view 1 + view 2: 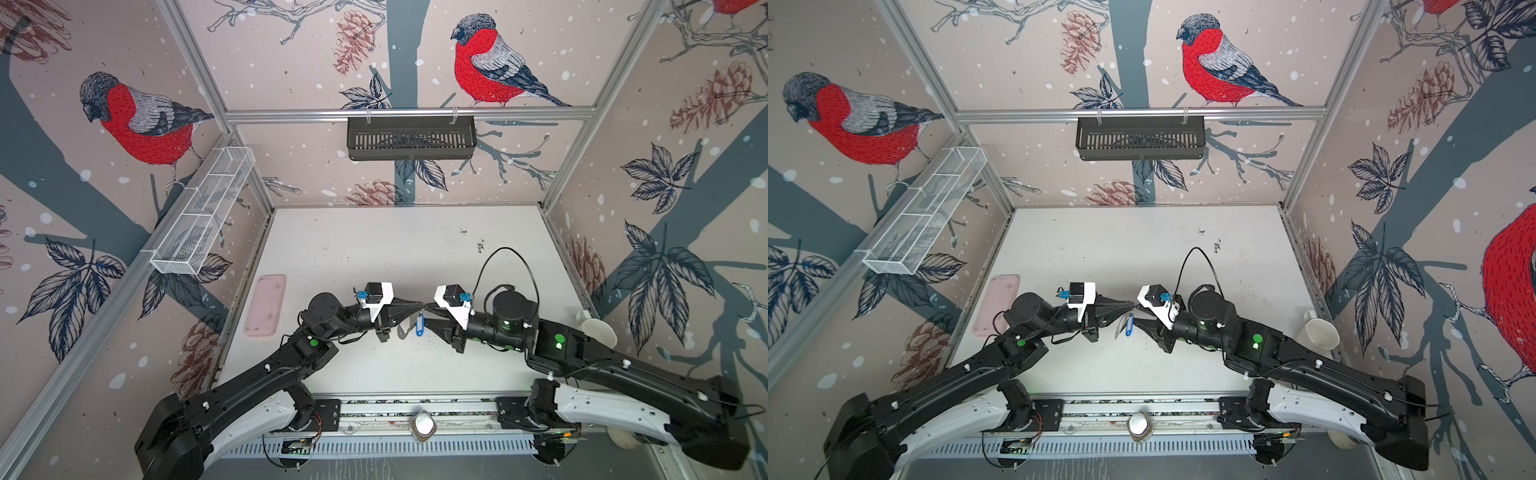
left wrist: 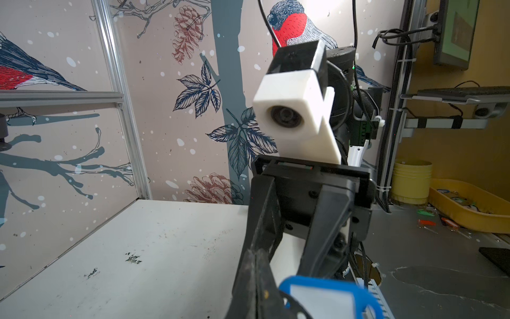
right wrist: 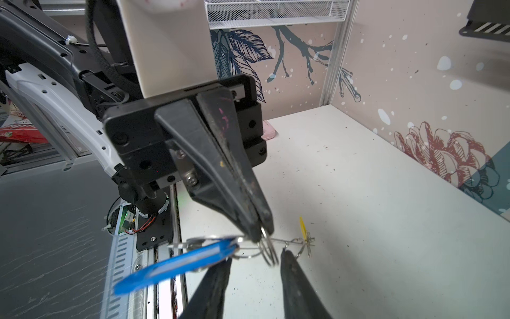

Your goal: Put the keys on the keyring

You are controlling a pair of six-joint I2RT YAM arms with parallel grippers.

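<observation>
The fingers (image 3: 242, 193) of the left gripper (image 3: 260, 234) are pressed together and clamp a small metal ring (image 3: 270, 250) between their tips. From this ring a blue tag (image 3: 176, 265) hangs free in the air. Thin metal links lead away from the ring to a yellow tag (image 3: 302, 226), which shows only its edge; the small metal parts by it are too blurred to tell. The fingers of the right gripper (image 3: 256, 256) stand apart, one on each side of the ring, and hold nothing; whether a tip touches the ring I cannot tell. In both top views the two grippers meet tip to tip above the middle of the worktop (image 1: 374, 249), a little toward 6 o'clock, and the blue tag hangs at 6 o'clock from the tips. Just beside the tag, at its 9 o'clock, the grey keyring (image 1: 403, 329) also hangs under the left gripper, clear of the worktop. A pink tray (image 1: 266, 305) lies at 9 o'clock on the worktop, and a white mug (image 1: 598, 332) stands at the 3 o'clock edge.
</observation>
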